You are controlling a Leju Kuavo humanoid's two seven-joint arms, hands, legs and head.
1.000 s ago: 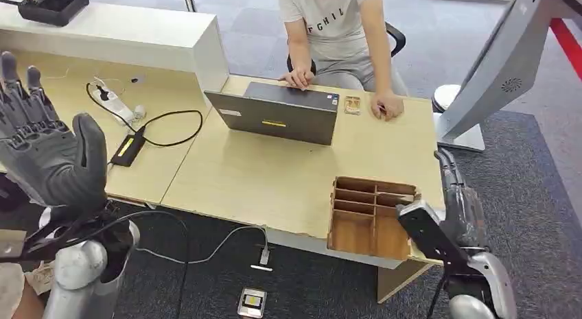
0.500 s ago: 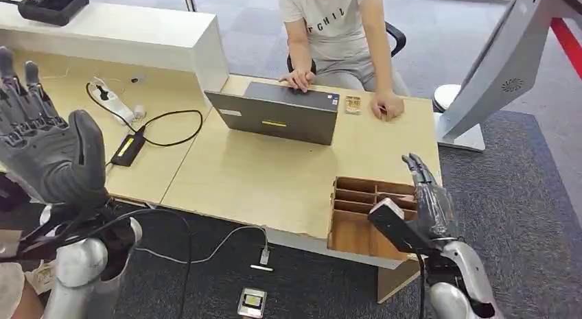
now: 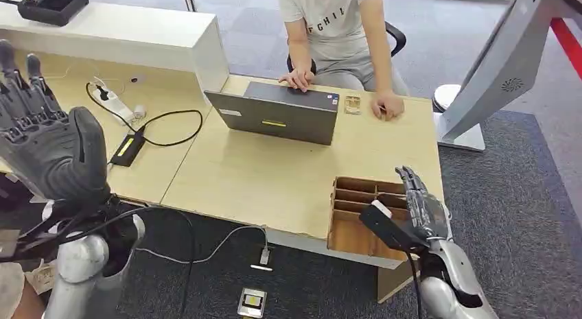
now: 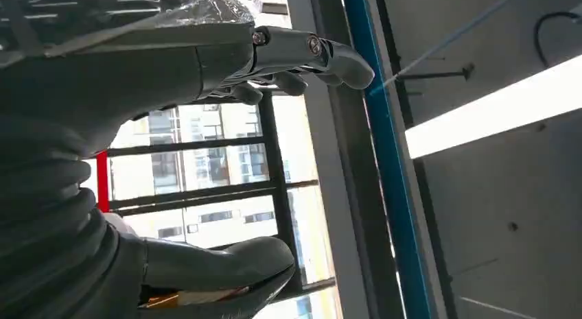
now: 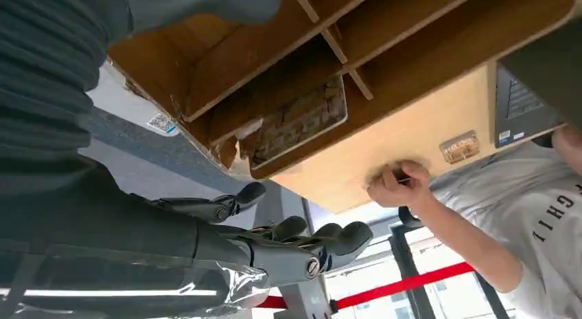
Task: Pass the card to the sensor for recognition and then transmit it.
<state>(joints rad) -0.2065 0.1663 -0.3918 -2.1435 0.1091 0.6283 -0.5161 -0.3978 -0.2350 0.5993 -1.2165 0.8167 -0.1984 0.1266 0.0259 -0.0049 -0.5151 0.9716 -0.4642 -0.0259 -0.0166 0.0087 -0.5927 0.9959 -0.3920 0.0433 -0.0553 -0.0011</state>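
On the left we see the left hand [image 3: 51, 151] raised, fingers spread, holding nothing. Mid-desk stands a laptop [image 3: 278, 113], a person's hand [image 3: 388, 105] behind it. At the right, the right hand [image 3: 418, 213] hovers open over the wooden box [image 3: 357, 230]; what may be a card [image 5: 298, 123] lies in one compartment.

Open right hand [image 3: 420, 210] over the compartmented brown wooden box [image 3: 351, 226] on the pale desk [image 3: 274, 175], left hand [image 3: 48, 144] raised with fingers spread.
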